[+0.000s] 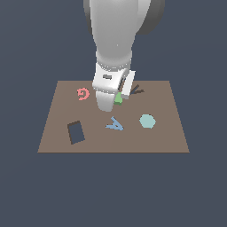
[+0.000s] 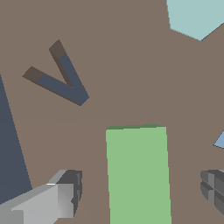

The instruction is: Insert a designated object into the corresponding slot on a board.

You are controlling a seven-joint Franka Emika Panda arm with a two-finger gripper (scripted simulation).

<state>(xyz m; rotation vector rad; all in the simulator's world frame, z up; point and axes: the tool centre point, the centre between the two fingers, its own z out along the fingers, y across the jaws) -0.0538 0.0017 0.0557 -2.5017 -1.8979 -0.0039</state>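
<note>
The light-green rectangular block (image 2: 138, 175) lies flat on the brown board (image 2: 131, 65). In the exterior view only a bit of the block (image 1: 118, 98) shows beside the arm, near the board's (image 1: 57, 99) far middle. My gripper (image 2: 140, 194) is open and straddles the block, with one finger (image 2: 65, 197) on each side and a gap between each finger and the block. In the exterior view the gripper (image 1: 117, 102) is mostly hidden by the wrist. The dark navy rectangular slot (image 1: 76, 132) is at the board's near part, toward the exterior view's left, empty.
A thin dark V-shaped cut-out (image 2: 61, 78) (image 1: 137, 90) lies just beyond the block. A pale teal hexagon (image 1: 147, 121) (image 2: 194, 17), a blue letter A (image 1: 115, 125) and a red letter G (image 1: 82, 93) also sit on the board.
</note>
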